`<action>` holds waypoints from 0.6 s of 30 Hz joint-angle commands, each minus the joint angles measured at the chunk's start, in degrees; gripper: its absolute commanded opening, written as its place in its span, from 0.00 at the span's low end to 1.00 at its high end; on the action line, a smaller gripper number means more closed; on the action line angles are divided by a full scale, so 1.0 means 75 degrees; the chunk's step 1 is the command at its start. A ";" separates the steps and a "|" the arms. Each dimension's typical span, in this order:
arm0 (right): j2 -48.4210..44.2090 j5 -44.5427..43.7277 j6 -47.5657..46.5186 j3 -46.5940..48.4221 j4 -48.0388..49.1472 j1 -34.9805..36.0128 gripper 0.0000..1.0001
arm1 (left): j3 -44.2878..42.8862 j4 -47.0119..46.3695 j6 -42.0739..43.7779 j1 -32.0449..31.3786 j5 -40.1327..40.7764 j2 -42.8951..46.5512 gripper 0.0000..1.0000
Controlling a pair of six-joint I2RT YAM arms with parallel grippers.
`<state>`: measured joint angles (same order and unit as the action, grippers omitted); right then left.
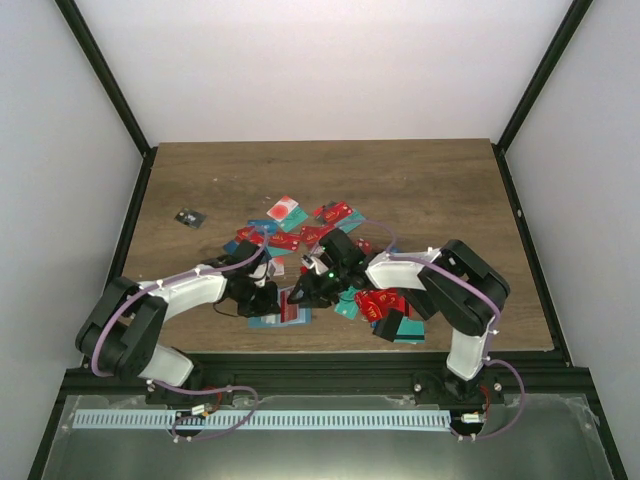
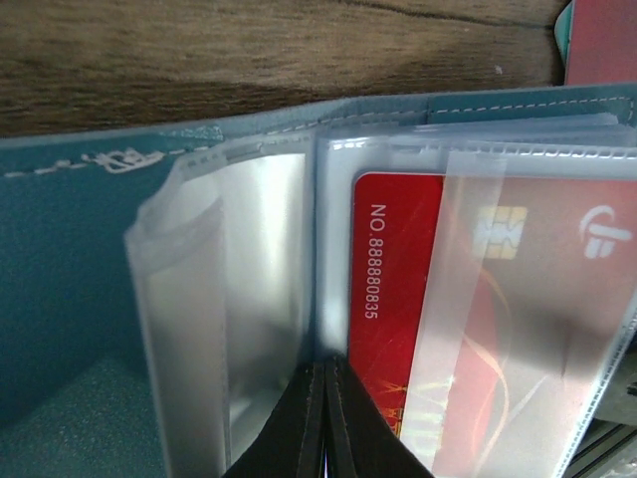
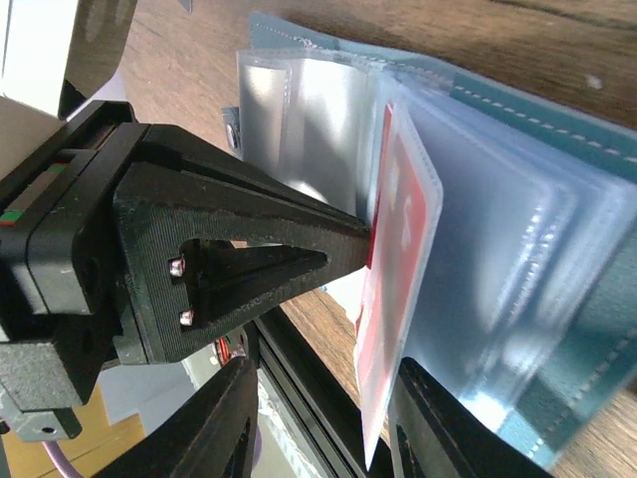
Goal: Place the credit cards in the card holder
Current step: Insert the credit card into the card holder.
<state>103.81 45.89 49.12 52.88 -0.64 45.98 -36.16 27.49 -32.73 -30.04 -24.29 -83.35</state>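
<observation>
We're looking into a booth with plain white walls [image 1: 320, 60] and black frame posts [image 1: 110, 80]. The table [image 1: 420, 190] under both arms is dark brown wood grain. A loose heap of credit cards [image 1: 300, 235], mostly red with some teal, lies on the wood just beyond the two sets of fingers. Further out on the left arm's side, a small black object [image 1: 188, 217] sits well apart from everything.

Now the card holder [image 1: 282, 318]: it's open flat at the near edge, right under both grippers, with teal lining and white stitching along its rim. Clear plastic sleeves [image 2: 259, 299] fan up from its fold.

The left gripper [image 2: 324, 383] has its black fingers pressed tight together. Their tips are down in the fold between two sleeves, and we can't tell whether a leaf is pinched.

Just to one side of those fingers is a red card [image 2: 383, 299], partly under a clear sleeve. We can read "NO.888880835" running along its edge. There's also a gold chip [image 2: 501, 231] and a white emblem [image 2: 602, 234] blurred by the plastic.

The right gripper [image 3: 323, 398] has its fingers partway apart, straddling that card's near corner. The card stands close by one finger, and a clear gap shows to the other.
</observation>
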 commanded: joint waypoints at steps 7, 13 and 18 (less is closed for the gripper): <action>0.0308 0.0101 -0.0121 0.0649 -0.0155 0.0245 0.38 | -0.0699 0.1011 -0.0121 -0.0049 0.0613 0.0681 0.04; 0.0381 0.0068 -0.0145 0.0781 -0.0264 0.0245 0.38 | -0.1183 0.1703 -0.0319 -0.0031 0.0855 0.1218 0.04; 0.0481 0.0068 -0.0120 0.0873 -0.0318 0.0256 0.38 | -0.1554 0.2174 -0.0409 -0.0015 0.1170 0.1620 0.04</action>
<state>106.19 46.22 48.71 56.88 -1.89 47.44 -45.39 38.85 -34.63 -30.15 -18.24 -73.49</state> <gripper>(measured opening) 0.383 0.040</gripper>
